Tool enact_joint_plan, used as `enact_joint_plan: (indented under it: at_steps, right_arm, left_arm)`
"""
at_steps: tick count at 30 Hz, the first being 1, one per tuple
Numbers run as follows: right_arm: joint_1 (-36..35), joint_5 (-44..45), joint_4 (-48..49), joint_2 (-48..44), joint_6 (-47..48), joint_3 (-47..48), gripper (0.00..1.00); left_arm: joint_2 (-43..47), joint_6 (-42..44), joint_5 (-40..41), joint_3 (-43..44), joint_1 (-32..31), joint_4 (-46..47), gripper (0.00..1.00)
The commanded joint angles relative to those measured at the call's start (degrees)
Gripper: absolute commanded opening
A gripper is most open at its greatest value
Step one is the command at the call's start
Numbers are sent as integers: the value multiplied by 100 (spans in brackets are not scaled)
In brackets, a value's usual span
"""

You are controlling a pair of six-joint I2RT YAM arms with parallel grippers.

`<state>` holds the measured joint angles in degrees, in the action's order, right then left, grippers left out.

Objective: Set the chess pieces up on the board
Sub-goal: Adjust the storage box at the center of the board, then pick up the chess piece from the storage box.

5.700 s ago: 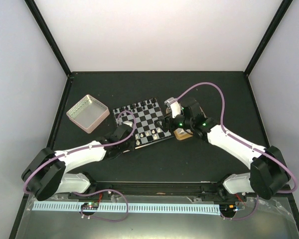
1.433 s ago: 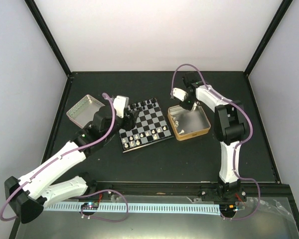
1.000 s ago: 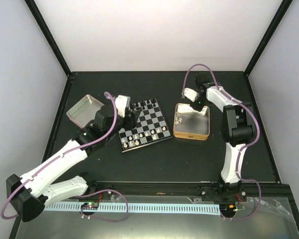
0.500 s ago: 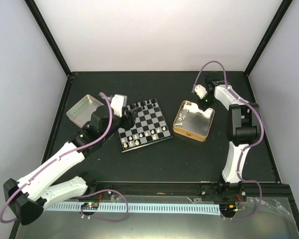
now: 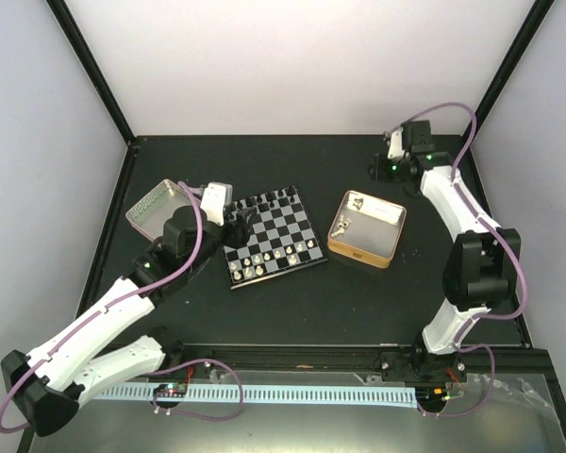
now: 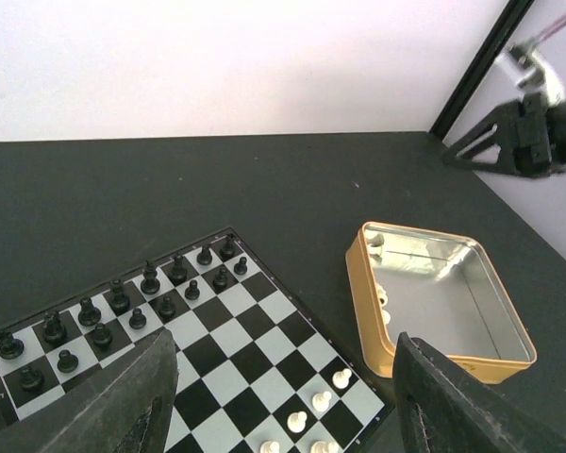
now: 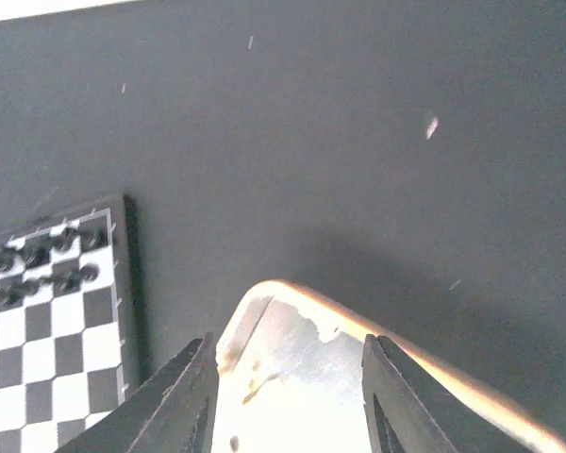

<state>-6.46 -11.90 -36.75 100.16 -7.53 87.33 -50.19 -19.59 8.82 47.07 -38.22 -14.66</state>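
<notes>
From above, the board [image 5: 271,236] sits mid-counter [image 5: 292,302], with black chess pieces [image 5: 274,200] on its far rows and white ones on the near rows. A gold tin [image 5: 366,229] lies to its right. Left wrist view: the left pincer [image 6: 283,377] hangs apart (nothing held) over the board. Right wrist view: the right pincer [image 7: 288,373] gapes empty, the tin's corner showing between its fingers.

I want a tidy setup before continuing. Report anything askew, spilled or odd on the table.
Nothing is spilled or damaged. The board sits rotated against the edges of the table, and the gold-rimmed tin to its right lies askew too. A few white pieces are in that tin, not on the board.
</notes>
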Motion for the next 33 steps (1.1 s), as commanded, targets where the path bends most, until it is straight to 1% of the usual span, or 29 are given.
enact_joint_plan:
  at_steps: [1,3,8,11,13,16,18,24,30,33]
  right_arm:
    - [-408,-522,700,-103,-1545,-992,43]
    - [-633,-154,618,14,-1805,-1107,43]
    - [-1010,-43,568,381,-2300,-1417,42]
    - [-1101,49,611,512,-2534,-1565,38]
    - [-1124,110,665,566,-2630,-1639,32]
    - [-1151,301,586,702,-2679,-1618,28]
    - [-1178,469,527,883,-2677,-1565,27]
    - [-1199,554,513,1130,-2674,-1411,28]
    - [-1221,853,424,1258,-2629,-1284,29]
    - [-1253,1079,277,1274,-2545,-1238,26]
  left_arm:
    - [33,-71,45,-89,55,320,64]
    - [17,-58,41,-89,58,365,64]
    - [7,68,-17,-51,69,345,65]
    - [10,68,-40,-109,79,358,65]
    - [-4,64,-62,-135,86,381,65]
    - [-33,71,-97,-142,101,387,65]
    - [-17,79,-100,-154,113,378,65]
    - [-23,82,-108,-163,131,375,65]
    - [-51,79,-117,-155,150,373,65]
    - [-50,72,-117,-156,152,358,65]
